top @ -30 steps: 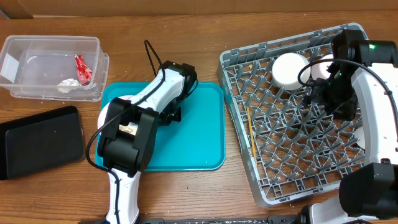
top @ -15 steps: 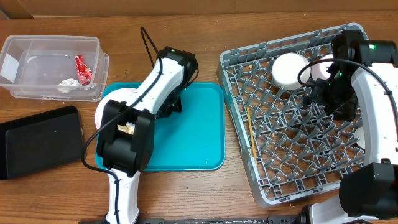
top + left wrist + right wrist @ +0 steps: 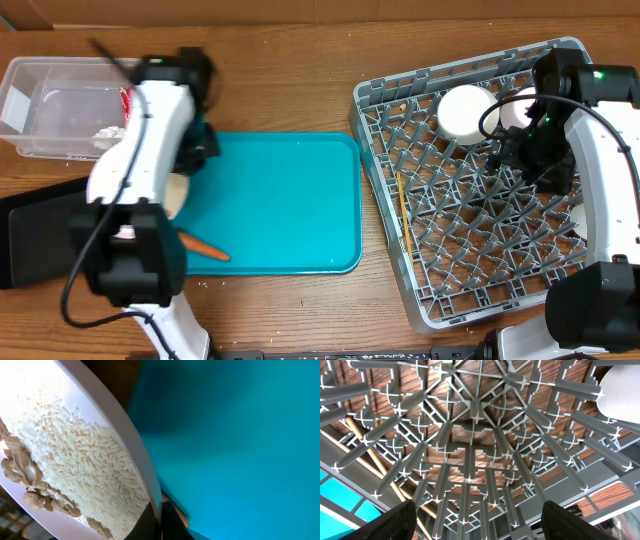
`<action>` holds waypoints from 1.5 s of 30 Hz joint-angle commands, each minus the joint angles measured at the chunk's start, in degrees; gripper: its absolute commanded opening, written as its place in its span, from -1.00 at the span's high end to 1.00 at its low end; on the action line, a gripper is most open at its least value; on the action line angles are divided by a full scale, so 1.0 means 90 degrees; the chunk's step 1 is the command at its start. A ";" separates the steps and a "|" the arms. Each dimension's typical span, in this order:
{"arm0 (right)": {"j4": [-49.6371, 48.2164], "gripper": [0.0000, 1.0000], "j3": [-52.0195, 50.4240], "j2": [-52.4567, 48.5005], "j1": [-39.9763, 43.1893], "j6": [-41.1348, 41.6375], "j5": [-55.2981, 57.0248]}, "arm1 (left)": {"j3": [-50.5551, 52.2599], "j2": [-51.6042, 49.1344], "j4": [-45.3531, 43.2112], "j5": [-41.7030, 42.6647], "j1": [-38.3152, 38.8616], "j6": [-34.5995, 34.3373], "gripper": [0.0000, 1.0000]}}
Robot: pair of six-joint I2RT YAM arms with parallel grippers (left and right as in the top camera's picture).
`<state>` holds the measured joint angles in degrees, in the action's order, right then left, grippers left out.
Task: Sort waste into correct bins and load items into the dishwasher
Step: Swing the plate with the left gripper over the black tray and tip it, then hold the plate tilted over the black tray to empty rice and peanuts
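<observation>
My left gripper is shut on the rim of the round white plate, which it holds tilted over the left end of the teal tray. In the left wrist view the jaws pinch the plate, which carries white rice and beige food bits. A small orange carrot lies on the tray. The clear tub holds the red wrapper and the whitish scrap. My right gripper is open and empty over the grey dish rack, as the right wrist view shows.
The black tray lies at the left, partly under my left arm. In the rack stand a white bowl and a small white cup, and chopsticks lie near its left wall. The bowl and chopsticks also show in the right wrist view.
My left arm has swung left with the plate, from mid-tray to the tray's left end. The carrot has come into view on the tray. The right arm has not moved.
</observation>
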<state>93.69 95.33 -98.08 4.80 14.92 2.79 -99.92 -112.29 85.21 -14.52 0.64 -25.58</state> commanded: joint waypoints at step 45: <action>0.0034 -0.63 0.0010 0.0136 0.0005 -0.0163 -0.0034 | -0.0148 0.0117 -0.0134 0.7728 -0.5496 0.4711 0.91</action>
<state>94.11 95.33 -98.08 4.80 13.67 2.79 -99.92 -112.25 82.67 45.91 -46.96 11.29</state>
